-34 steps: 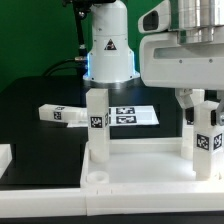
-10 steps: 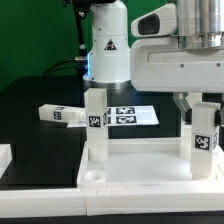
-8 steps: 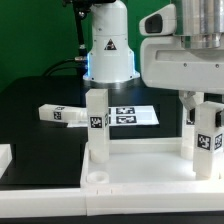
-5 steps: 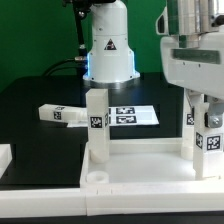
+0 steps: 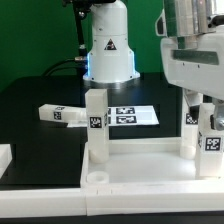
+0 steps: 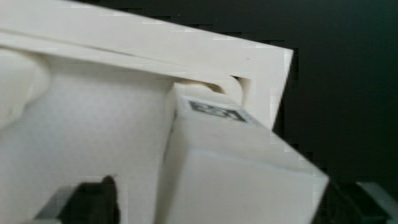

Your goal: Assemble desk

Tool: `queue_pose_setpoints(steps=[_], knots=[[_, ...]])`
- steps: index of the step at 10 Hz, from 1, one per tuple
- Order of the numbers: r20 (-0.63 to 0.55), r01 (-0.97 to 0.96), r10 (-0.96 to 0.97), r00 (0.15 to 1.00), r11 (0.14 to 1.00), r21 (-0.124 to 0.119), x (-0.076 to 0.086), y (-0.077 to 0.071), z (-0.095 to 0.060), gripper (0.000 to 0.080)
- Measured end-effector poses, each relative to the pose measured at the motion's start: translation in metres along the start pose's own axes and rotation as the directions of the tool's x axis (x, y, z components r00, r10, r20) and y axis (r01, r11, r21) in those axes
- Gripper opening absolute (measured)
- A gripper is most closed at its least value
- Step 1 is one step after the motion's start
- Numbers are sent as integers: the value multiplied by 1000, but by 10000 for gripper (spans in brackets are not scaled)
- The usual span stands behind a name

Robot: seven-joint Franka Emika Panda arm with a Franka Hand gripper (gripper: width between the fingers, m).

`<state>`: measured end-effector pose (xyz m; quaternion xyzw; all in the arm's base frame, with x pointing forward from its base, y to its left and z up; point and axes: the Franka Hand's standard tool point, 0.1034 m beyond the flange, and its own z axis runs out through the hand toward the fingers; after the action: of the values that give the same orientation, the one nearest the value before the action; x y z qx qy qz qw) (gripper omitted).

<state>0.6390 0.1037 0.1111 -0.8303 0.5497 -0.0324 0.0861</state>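
Exterior view: the desk panel point(image 5: 140, 170) lies at 6 o'clock. The first leg point(image 5: 96, 125) stands upright on it, near centre. The second leg point(image 5: 210, 142) stands at 4 o'clock, under the gripper point(image 5: 205, 118). The loose leg point(image 5: 58, 114) lies at 9 o'clock.

Wrist view: the second leg sits between the dark fingers point(image 6: 98, 200). They are opening, not clamping it.

The scene is being watched by the exterior camera from low and near, across the desk panel point(image 5: 140, 160) toward the arm's base point(image 5: 108, 50). The wrist camera is being pointed down along a leg point(image 6: 240, 165), very close; leg and panel are being shared.
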Motion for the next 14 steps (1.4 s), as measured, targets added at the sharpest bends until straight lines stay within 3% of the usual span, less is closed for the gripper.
queue_pose_setpoints(steps=[1, 2, 4, 5, 6, 7, 9, 10, 11, 12, 13, 14], knots=[[11, 203, -203, 979, 979, 6, 2, 0, 1, 622], [38, 359, -359, 933, 933, 3, -1, 2, 3, 641], [32, 429, -429, 903, 903, 6, 2, 2, 2, 648], [29, 532, -531, 847, 847, -5, 1, 2, 2, 648], [48, 698, -696, 716, 715, -39, -8, 0, 1, 649], [99, 849, -843, 528, 527, -36, -13, -2, 0, 649], [108, 833, -826, 553, 552, -42, -9, -1, 1, 649], [108, 826, -820, 563, 562, -44, -9, -1, 1, 558], [106, 802, -795, 597, 596, -48, -9, -1, 1, 376], [102, 753, -747, 657, 655, -57, -9, 0, 1, 285], [94, 701, -695, 712, 710, -64, -9, -1, 1, 285], [46, 556, -555, 831, 827, -84, -11, -1, 2, 285]])
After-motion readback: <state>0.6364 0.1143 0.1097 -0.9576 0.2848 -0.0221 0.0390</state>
